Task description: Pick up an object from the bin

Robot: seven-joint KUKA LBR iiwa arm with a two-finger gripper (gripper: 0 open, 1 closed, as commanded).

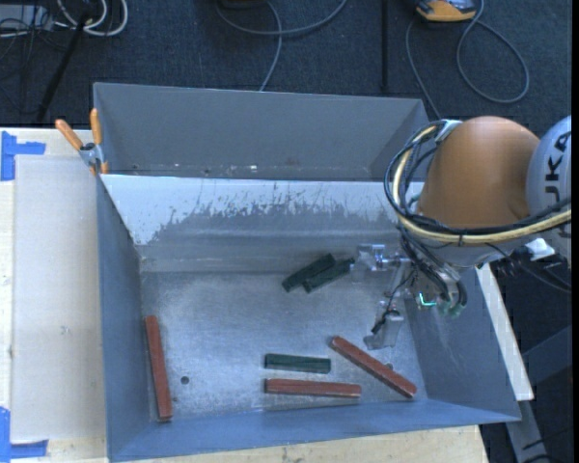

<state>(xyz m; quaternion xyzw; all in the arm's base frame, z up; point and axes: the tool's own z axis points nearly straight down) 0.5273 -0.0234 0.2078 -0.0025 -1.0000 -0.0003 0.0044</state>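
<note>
My gripper (374, 297) is low over the right side of the bin floor, open, with nothing between its fingers. One fingertip (365, 258) lies close to the right end of a dark green block (317, 272) at the back middle. The other fingertip (380, 334) hangs just above the upper end of a slanted red-brown bar (372, 366). I cannot tell whether either tip touches anything.
A short dark green bar (297, 363) and a red-brown bar (313, 388) lie side by side near the front wall. Another red-brown bar (157, 367) runs along the left wall. The arm's orange dome and cables hang over the bin's right rim.
</note>
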